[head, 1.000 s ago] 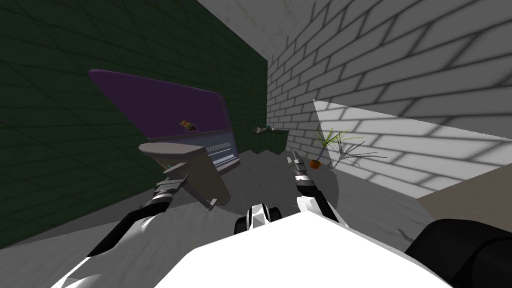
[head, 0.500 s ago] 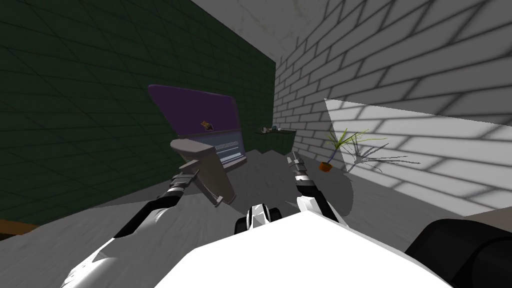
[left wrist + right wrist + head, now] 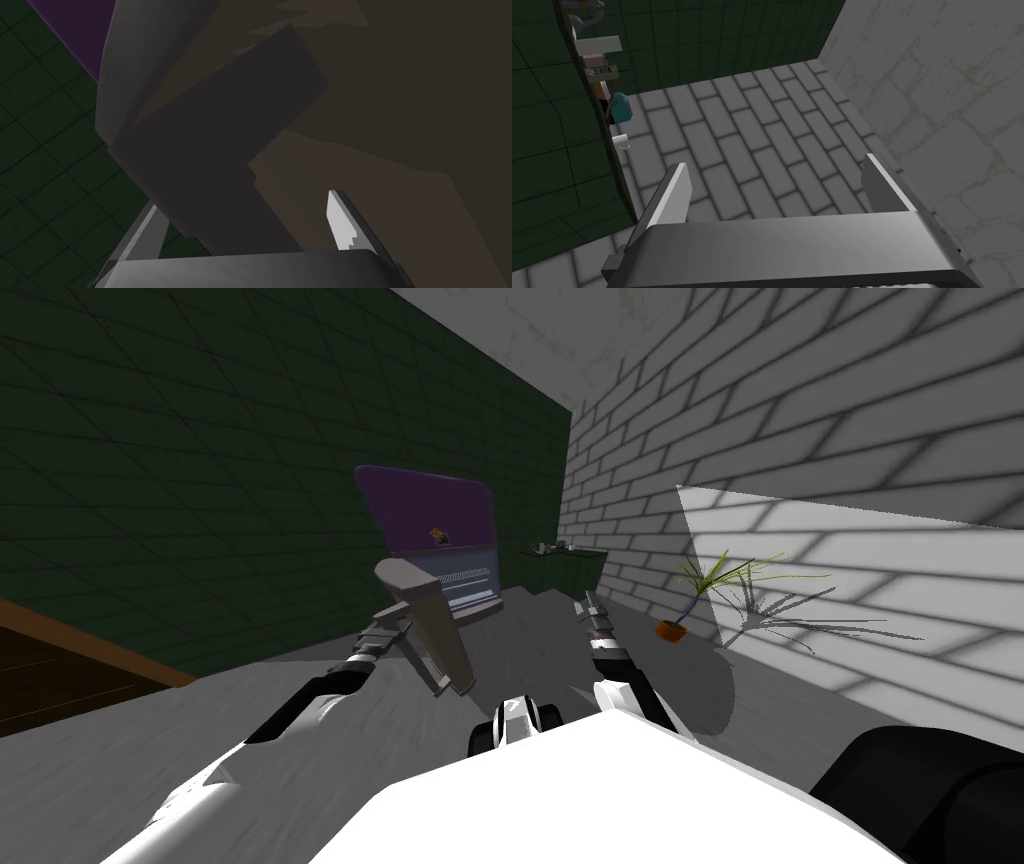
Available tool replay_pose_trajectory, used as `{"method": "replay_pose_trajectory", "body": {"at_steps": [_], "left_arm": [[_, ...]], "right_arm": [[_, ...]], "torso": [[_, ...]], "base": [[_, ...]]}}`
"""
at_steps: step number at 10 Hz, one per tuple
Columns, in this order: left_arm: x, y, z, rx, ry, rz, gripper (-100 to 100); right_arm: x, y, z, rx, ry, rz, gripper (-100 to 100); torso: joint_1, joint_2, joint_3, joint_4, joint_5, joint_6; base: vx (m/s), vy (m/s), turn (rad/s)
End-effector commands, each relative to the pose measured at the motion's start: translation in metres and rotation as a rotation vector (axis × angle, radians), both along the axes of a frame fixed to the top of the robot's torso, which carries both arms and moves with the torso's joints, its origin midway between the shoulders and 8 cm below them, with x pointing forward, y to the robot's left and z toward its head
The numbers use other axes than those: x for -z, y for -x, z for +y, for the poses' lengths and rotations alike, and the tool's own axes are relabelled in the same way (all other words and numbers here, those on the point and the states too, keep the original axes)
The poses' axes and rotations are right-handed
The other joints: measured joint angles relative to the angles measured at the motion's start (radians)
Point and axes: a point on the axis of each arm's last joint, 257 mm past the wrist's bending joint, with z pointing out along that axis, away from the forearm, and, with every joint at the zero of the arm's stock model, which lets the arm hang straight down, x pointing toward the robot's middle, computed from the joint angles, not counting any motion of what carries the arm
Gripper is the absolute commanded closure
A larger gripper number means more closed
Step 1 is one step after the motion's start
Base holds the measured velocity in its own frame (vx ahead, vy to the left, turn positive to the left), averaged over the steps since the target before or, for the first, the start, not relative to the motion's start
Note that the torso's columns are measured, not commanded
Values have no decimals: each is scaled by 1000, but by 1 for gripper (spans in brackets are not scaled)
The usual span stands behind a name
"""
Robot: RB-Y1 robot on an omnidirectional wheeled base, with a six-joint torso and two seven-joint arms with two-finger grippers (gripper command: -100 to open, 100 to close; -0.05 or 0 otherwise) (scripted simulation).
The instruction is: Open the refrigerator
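Left of centre in the head view, the purple refrigerator (image 3: 425, 503) stands against the dark green wall (image 3: 180, 478), its grey door (image 3: 437, 633) swung well out. The left gripper (image 3: 384, 633) is at that door, jaws apart and straddling a dark handle bar (image 3: 215, 150) (one blade close to it, the other showing a gap). I judge this a hook, not a clamp. Pull along the door's arc with the bar deep between the blades. The right gripper (image 3: 586, 608), right of centre, has its jaws apart on nothing.

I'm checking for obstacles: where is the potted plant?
In the head view, the potted plant stands on the floor at right, by the white brick wall.
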Motion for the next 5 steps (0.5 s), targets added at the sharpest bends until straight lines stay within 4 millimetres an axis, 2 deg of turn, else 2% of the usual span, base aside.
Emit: {"method": "replay_pose_trajectory", "body": {"at_steps": [1, 4, 5], "left_arm": [[-26, -4, 5, 16, 1, -10, -100], [-48, -6, 7, 34, 1, -9, -100], [-39, -5, 6, 31, 0, -3, -100]], "right_arm": [[0, 0, 0, 0, 0, 0, 0], [0, 0, 0, 0, 0, 0, 0], [0, 0, 0, 0, 0, 0, 0]], "torso": [[2, 1, 0, -1, 1, -1], [18, 8, 5, 0, 7, -4], [18, 8, 5, 1, 7, -5]], "base": [[50, -88, 52], [27, -60, 55], [6, -22, 3]]}}
